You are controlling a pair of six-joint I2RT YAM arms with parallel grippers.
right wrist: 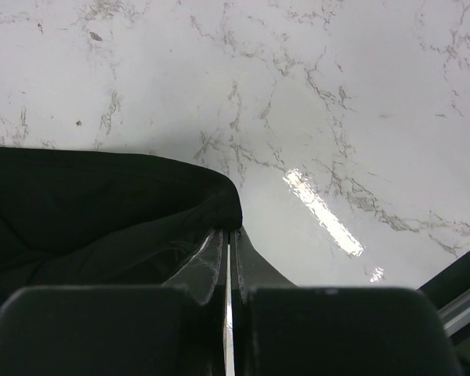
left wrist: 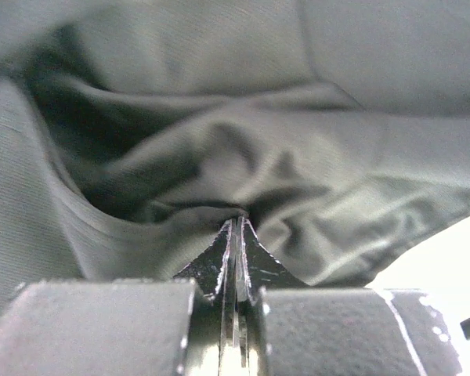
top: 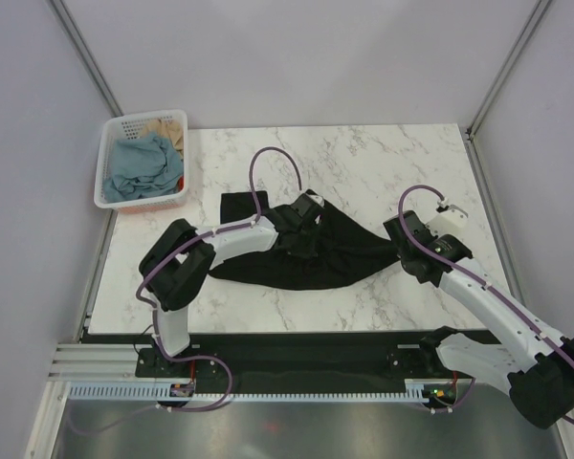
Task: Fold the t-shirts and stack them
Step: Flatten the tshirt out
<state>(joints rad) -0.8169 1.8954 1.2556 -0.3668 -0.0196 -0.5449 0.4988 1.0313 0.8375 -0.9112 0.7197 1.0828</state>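
Black t-shirt (top: 306, 251): lies rumpled near the middle of the desk (top: 364, 163), toward its 6 o'clock edge; rises to a peak on its 12 o'clock side and draws out to a point at its 3 o'clock end; shows no clean fold.

Left end effector (top: 301, 215): clenched on a pinch of black fabric near the shirt's middle; in the wrist view (left wrist: 236, 225) jaws pressed together, cloth bunched at the tips and draped all around.

Right end effector (top: 402, 234): clenched on the shirt's edge at its 3 o'clock end; in the wrist view (right wrist: 229, 233) jaws together with the dark hem caught between them, bare marble beyond.

White slotted basket (top: 139, 201): sits at the desk's 10 o'clock corner, well apart from the black shirt.

Dusty blue t-shirt (top: 139, 167): crumpled inside the basket, untouched.

Tan t-shirt (top: 167, 129): bunched at the basket's 1 o'clock corner, touching the blue one.

Done so far: by the look of it, only one shirt out of the basket and gripped at two points.

Left to do: flattening and folding the black shirt, then the same for the two in the basket, then stacking; no stack anywhere on the desk.

Progress: early, judged from the above.
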